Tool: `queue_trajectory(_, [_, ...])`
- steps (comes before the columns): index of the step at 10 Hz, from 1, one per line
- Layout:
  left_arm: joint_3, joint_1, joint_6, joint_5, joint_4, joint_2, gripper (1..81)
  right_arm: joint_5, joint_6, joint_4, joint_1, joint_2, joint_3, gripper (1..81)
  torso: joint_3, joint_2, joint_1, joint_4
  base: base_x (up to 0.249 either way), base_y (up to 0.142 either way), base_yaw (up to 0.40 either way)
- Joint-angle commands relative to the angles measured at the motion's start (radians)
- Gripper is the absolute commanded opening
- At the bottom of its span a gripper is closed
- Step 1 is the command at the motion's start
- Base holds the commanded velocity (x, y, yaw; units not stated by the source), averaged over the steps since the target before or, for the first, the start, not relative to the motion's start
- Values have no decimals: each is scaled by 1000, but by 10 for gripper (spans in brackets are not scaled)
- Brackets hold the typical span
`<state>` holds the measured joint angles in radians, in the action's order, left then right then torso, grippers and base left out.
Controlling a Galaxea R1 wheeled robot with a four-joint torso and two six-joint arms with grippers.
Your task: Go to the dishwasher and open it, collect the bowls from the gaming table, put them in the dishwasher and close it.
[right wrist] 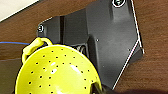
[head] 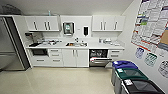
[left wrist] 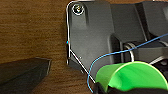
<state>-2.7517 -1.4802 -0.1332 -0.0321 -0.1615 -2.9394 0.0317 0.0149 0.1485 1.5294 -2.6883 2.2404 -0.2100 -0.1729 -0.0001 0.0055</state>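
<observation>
The dishwasher sits under the white counter right of the sink. Its stainless door hangs open and the dark inside with a rack shows above it. A bright green bowl lies close to the camera in the left wrist view, with my left gripper shut on its rim. In the right wrist view a pale yellow-green bowl with small holes and a loop handle is held by my right gripper at its edge. The gaming table is out of view.
Three waste bins stand along the right wall, with blue, green and black lids. A steel fridge is at the left. White cupboards line the counter, and pale floor lies before them.
</observation>
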Motion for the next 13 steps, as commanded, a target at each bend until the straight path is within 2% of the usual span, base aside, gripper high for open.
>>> queue_trajectory(1, [-8, 53, 6, -52, -10, 15, 10, -59, 4, -10, -48, 23, -13, 10, 0, 0, 0, 0, 194, 0, 0])
queue_trajectory(13, [-8, 54, 6, -51, -12, 3, 10, -61, 4, -12, -53, 22, -10, 10, 0, 0, 1, 0, 184, 0, 0])
